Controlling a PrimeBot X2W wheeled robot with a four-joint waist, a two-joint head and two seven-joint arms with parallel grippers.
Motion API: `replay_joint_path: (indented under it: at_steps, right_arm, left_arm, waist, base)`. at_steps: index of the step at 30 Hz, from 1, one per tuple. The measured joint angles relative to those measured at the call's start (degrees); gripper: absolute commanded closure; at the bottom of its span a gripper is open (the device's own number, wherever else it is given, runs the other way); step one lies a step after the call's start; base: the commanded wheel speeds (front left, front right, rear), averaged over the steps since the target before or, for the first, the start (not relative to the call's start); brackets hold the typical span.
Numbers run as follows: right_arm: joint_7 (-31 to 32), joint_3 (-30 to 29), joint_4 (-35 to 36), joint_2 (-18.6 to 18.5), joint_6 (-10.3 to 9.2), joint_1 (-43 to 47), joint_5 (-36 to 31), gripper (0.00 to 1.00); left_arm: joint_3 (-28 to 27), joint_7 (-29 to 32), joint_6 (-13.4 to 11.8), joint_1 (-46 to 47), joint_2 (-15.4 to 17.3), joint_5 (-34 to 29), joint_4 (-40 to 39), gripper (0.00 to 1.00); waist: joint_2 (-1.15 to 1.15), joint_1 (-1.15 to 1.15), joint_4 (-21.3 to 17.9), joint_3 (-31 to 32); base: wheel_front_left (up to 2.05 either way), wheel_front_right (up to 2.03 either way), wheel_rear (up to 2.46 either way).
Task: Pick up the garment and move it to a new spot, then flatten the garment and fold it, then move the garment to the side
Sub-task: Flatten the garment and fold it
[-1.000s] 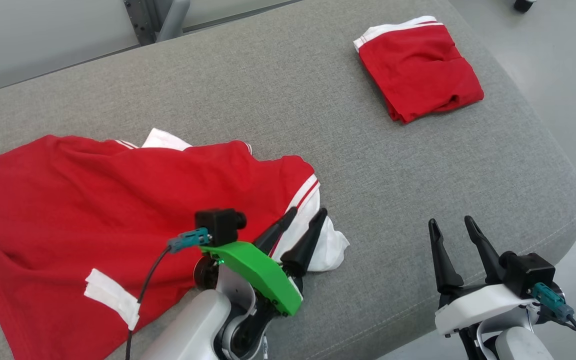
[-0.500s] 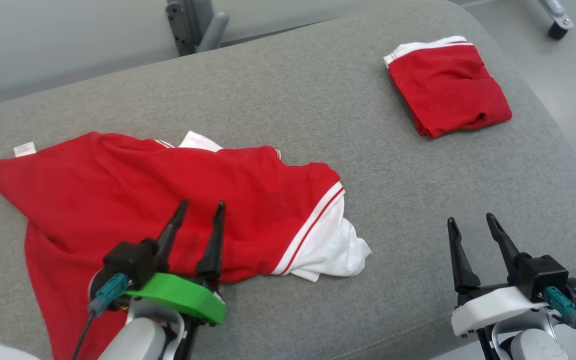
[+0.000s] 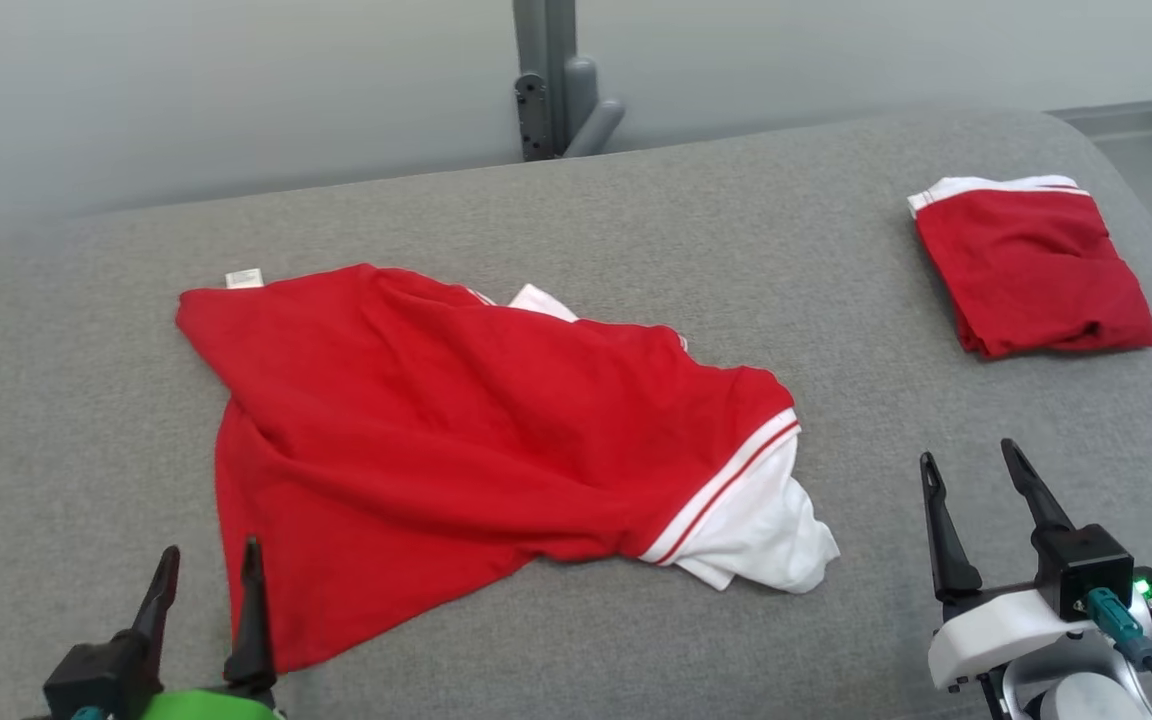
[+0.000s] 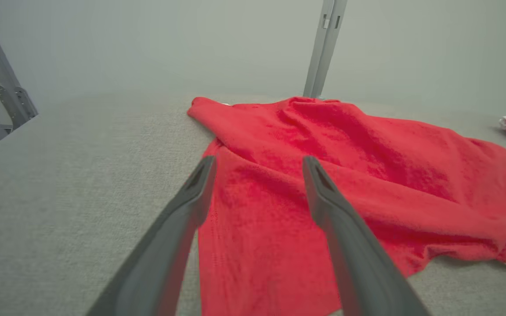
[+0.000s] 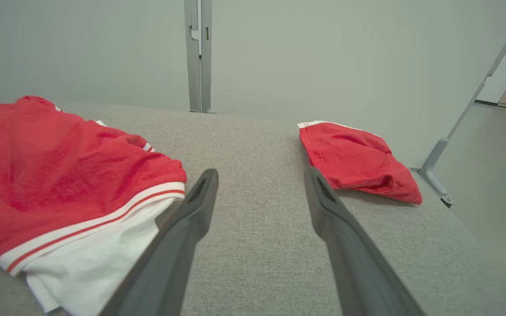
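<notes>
Red shirt (image 3: pixel 456 420) is lying crumpled & half-spread mid-table (image 3: pixel 636 220), white sleeve (image 3: pixel 756 530) bunching at its right end, label (image 3: pixel 243 278) poking out at the far-left corner. Left claw (image 3: pixel 212 548) is hovering w/ jaws wide apart, gripping nothing, just by the shirt's near-left corner; in the left wrist view its fingers are straddling the shirt's left edge, one over bare table, one over red cloth. Right claw (image 3: pixel 967 452) is likewise hanging released & empty, near the sleeve, to its right. A folded red piece (image 3: pixel 1031 270) is sitting well apart at the far right. Handling, prob.: thin knit, light, limp, so it's going to sag & drag rather than hold shape; the cloth-covered top is likely gripping it a bit, not letting it slide. Best holds are looking like two corners of the hem or shoulders, one per claw, pinching at the edge; grabbing mid-body is only risking more bunching. Sleeve is needing a tug out flat before any fold.
</notes>
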State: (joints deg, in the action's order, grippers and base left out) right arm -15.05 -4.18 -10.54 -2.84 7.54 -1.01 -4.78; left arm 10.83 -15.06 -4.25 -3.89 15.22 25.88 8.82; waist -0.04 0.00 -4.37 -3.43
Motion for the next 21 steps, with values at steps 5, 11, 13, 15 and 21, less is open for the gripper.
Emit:
replay_joint_path:
  at_steps: [5, 11, 13, 15, 21]
  right_arm:
    - [-0.01, -0.01, -1.33, 0.03, 0.0, 1.1, 0.09, 0.0]
    - [-0.01, 0.02, -2.41, 0.02, 0.0, 1.66, 0.05, 0.0]
    - [-0.01, 0.23, -2.42, 0.02, 0.0, 1.66, 0.11, 0.0]
    - [-0.01, 0.42, -2.42, 0.02, 0.0, 1.65, 0.16, 0.0]
    - [-0.01, 0.91, -2.98, 0.02, -0.01, 1.61, 1.41, 0.0]
  left_arm:
    - [-3.54, 0.01, 2.63, -2.41, -0.9, -1.52, 2.09, 0.0]
    - [-6.94, 0.01, 6.62, -2.94, -3.23, -4.68, 2.67, 0.0]
    - [-7.75, 0.01, 7.93, -3.02, -3.97, -5.44, 2.5, 0.0]
    - [-8.8, 0.01, 8.86, -3.03, -4.66, -6.12, 2.3, 0.0]
    - [-10.94, 0.01, 10.42, -3.02, -6.57, -8.58, 2.04, 0.0]
  waist:
    - [0.0, 0.0, 2.57, 1.34]
    - [0.0, 0.0, 5.14, 2.6]
    - [0.0, 0.0, 5.5, 2.9]
    - [0.0, 0.0, 5.58, 3.03]
    - [0.0, 0.0, 5.0, 3.17]
  base:
    - [0.0, 0.0, 0.0]
    - [0.0, 0.0, 0.0]
    - [0.0, 0.0, 0.0]
    - [0.0, 0.0, 0.0]
    - [0.0, 0.0, 0.0]
